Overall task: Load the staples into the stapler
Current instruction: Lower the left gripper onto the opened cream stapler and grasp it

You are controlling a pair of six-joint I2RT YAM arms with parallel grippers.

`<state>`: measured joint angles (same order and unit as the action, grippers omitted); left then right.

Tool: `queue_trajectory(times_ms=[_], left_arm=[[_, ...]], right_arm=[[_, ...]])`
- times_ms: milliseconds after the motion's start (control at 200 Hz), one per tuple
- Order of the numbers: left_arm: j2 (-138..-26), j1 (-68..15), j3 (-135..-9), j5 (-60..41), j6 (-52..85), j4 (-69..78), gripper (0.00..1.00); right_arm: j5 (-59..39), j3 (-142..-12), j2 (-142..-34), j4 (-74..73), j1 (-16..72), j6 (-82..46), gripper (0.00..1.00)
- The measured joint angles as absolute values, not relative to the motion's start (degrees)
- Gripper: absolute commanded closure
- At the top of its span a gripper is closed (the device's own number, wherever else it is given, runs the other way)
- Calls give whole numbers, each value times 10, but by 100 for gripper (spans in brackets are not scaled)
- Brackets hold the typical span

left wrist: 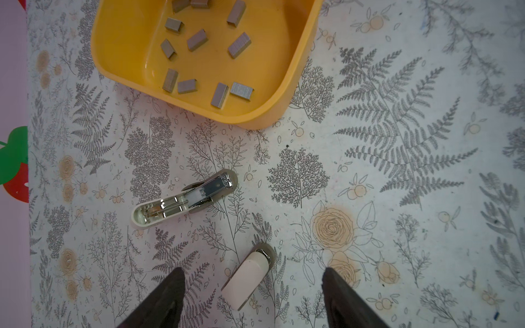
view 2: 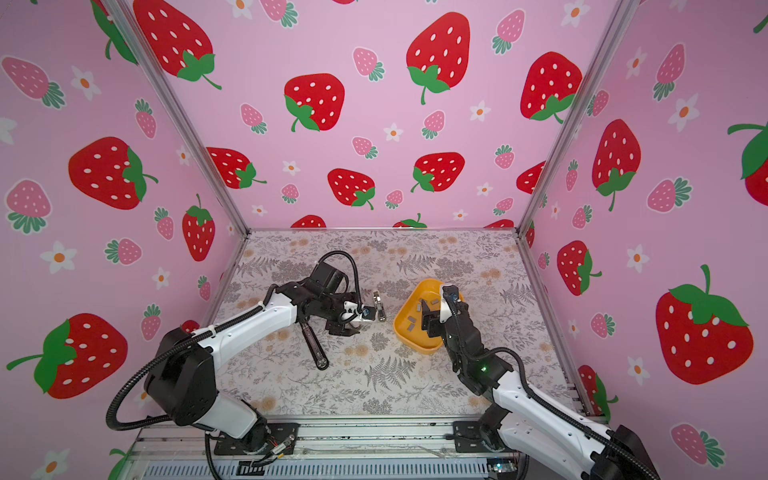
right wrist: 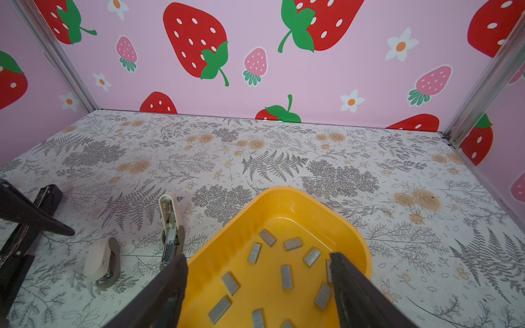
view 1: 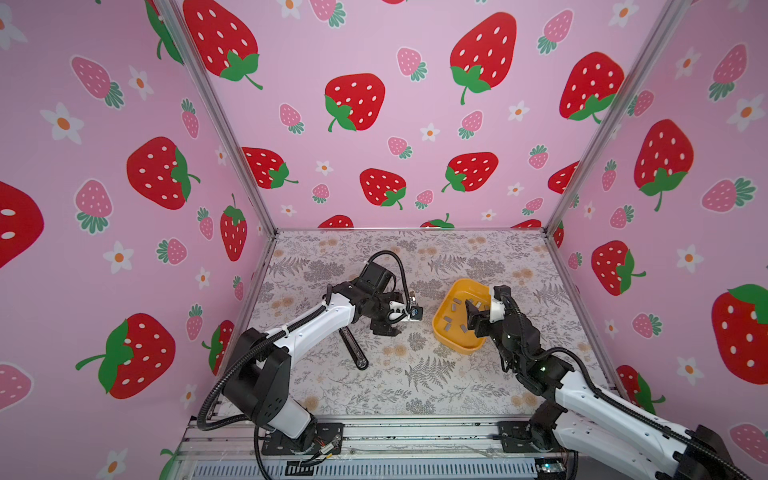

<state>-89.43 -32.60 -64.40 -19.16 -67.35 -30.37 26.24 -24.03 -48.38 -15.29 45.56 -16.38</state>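
Near yellow tray (left wrist: 119, 54) of staples (left wrist: 196, 39): open cream stapler (left wrist: 184, 198), closed cream stapler (left wrist: 245, 279), black stapler (view 1: 353, 349) beyond; right gripper (right wrist: 258, 255) agape, empty, over tray; left gripper (left wrist: 252, 269) agape, empty.

- no readable txt, labels, brands, nos. or signs in any view
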Motion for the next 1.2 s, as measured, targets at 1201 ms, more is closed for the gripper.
queue_trajectory(times_ms=[1201], left_arm=[[-975,-373,-670,-89,-720,-354,24]], right_arm=[[243,-240,-517,-167,453,-164,19]])
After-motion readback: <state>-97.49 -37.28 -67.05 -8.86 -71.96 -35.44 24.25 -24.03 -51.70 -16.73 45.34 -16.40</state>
